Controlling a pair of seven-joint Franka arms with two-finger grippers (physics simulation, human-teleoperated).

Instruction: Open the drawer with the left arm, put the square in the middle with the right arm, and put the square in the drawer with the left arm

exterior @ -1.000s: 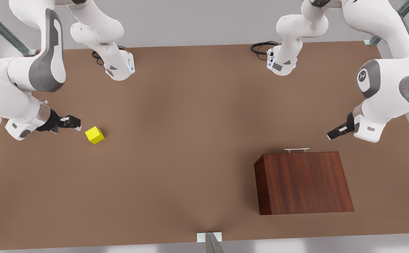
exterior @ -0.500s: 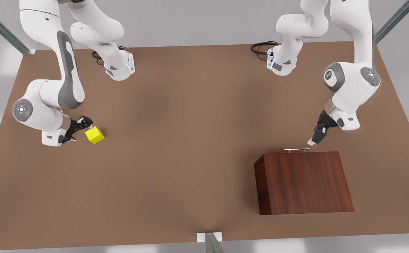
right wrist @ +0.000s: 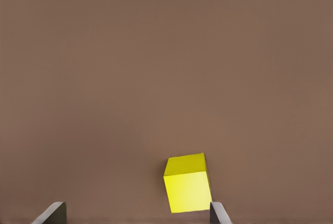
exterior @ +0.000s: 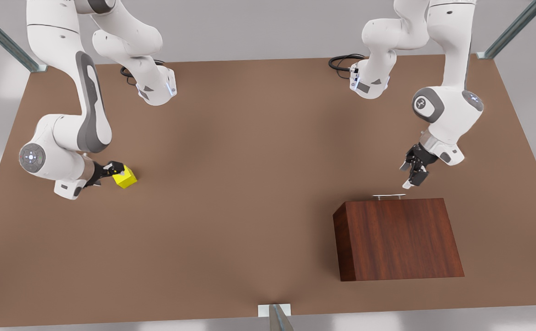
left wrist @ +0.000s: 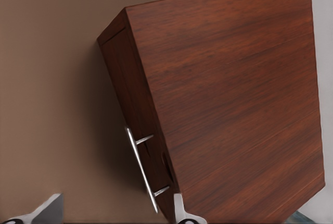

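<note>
Since the earlier frames both arms have swung inward. Right pincer (exterior: 117, 169), on the front view's left, has come to the square (exterior: 125, 177), its fingers spread wide, and one fingertip (right wrist: 218, 213) sits just beside the yellow cube on the counter (exterior: 249, 184). Left pincer (exterior: 411, 177) has dropped toward the handle (exterior: 389, 196) of the shut drawer (left wrist: 143, 146) and hangs just above it, fingers apart. Its wooden cabinet (exterior: 396, 236) stands on the front view's right, well apart from the square.

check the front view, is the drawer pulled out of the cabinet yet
No, the drawer sits flush in the cabinet, with the left gripper open just above its handle.
</note>
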